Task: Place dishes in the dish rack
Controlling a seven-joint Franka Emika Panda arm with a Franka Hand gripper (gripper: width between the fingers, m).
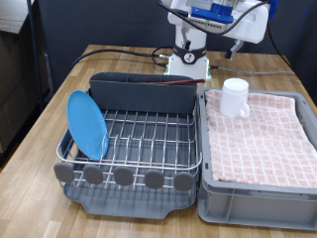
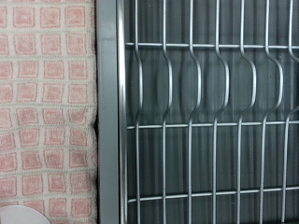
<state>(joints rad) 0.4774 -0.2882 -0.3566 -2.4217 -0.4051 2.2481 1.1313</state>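
We start with the wooden counter [image 1: 119, 69], which carries everything; its edges run out of the exterior view on several sides. On it sit two large containers side by side, touching or nearly so. Toward the exterior view's left is one dish rack [image 1: 134, 139], a silver wire grid in a dark grey tray, with a tall grey caddy [image 1: 144, 91] at its far end and five round grey knobs [image 1: 122, 177] along its near edge. Toward the exterior view's right is one grey crate [image 1: 260, 183] lined with pink checkered cloth [image 1: 263, 139]; its right side is cut off.

Above and behind them hangs the arm, of which we see only the lower white and blue part; the rest is out of frame. Its tool [image 1: 188, 58] is high over the far end of the rack, and the fingers are spread wide; the wrist view shows no fingers, only rack wires [image 2: 201, 112] and cloth.

One blue plate [image 1: 87, 124] stands on edge in the rack's left side. One white mug [image 1: 235, 96] sits on the cloth in the crate's far left corner. One reddish-brown spoon [image 1: 183, 83] lies at the caddy's rim, mostly hidden.
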